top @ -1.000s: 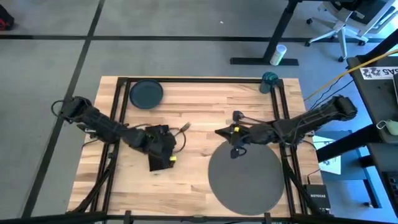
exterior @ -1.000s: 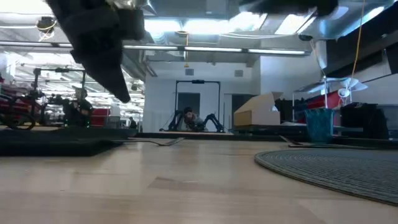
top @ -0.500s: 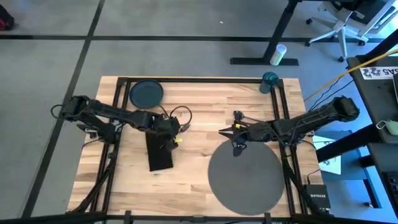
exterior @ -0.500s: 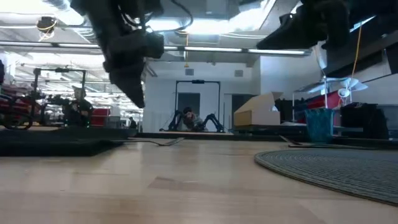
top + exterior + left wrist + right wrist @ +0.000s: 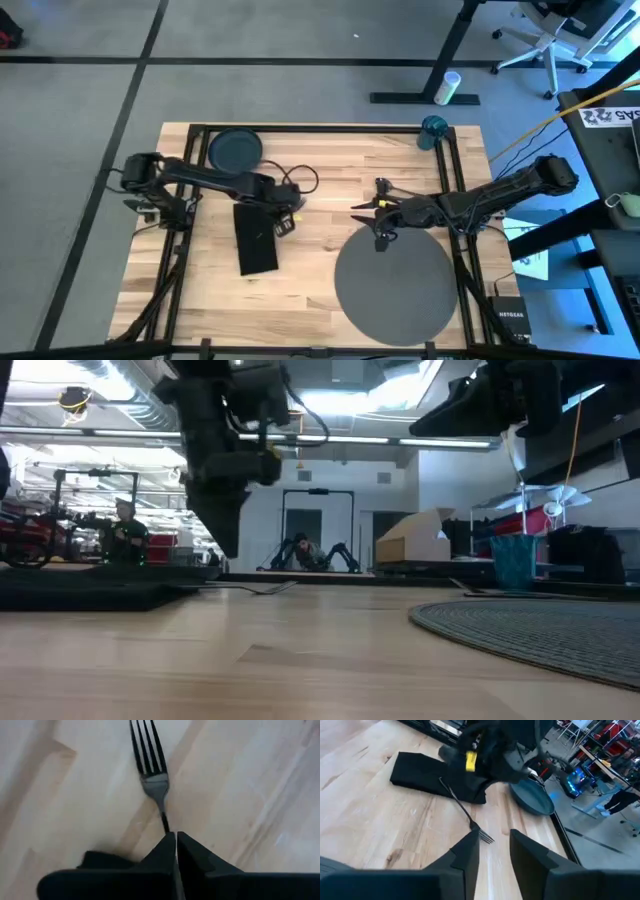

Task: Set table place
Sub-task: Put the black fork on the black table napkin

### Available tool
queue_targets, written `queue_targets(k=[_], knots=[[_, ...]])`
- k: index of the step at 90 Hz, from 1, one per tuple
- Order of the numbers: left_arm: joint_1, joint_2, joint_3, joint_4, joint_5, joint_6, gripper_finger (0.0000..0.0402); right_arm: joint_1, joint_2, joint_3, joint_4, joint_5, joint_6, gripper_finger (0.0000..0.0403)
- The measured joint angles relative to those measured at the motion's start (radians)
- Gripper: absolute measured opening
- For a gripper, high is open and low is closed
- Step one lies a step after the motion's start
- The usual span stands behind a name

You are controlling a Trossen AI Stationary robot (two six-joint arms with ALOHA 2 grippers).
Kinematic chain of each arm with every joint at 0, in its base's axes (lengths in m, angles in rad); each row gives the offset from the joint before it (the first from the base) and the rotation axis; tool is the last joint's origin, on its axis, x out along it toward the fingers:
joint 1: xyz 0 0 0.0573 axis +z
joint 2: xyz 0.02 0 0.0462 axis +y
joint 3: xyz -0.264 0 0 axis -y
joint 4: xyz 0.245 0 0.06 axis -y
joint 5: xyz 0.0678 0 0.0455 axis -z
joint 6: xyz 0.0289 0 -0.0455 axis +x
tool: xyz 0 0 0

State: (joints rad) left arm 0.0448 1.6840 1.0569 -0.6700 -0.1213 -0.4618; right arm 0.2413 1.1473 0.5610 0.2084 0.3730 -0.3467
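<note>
Pale wood table (image 5: 320, 290) carries the grey placemat (image 5: 395, 283) below the open right gripper (image 5: 375, 222). Black napkin (image 5: 256, 238) lies just under the left gripper (image 5: 291, 208), whose 2 fingers are closed and empty. Judged step: fork pickup; next, lift and carry it beside the placemat.

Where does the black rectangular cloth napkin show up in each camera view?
High view: black rectangular cloth napkin lies left of centre on the wood, lengthwise toward the near edge.
Low view: the flat dark strip at far left.
Left wrist view: probably the dark patch beside the fingers; uncertain.
Right wrist view: upper left, lying flat.
Shared landmark: the metal fork, whose handle reaches over the napkin; it also shows in the low and left wrist views.
</note>
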Motion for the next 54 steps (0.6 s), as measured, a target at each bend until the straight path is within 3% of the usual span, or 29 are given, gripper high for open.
queue_targets(k=[54], knots=[[0.013,0.044,0.025,-0.055,0.019,-0.031,0.0066,0.0,0.0,0.0,-0.025,-0.017,-0.009,0.0099]])
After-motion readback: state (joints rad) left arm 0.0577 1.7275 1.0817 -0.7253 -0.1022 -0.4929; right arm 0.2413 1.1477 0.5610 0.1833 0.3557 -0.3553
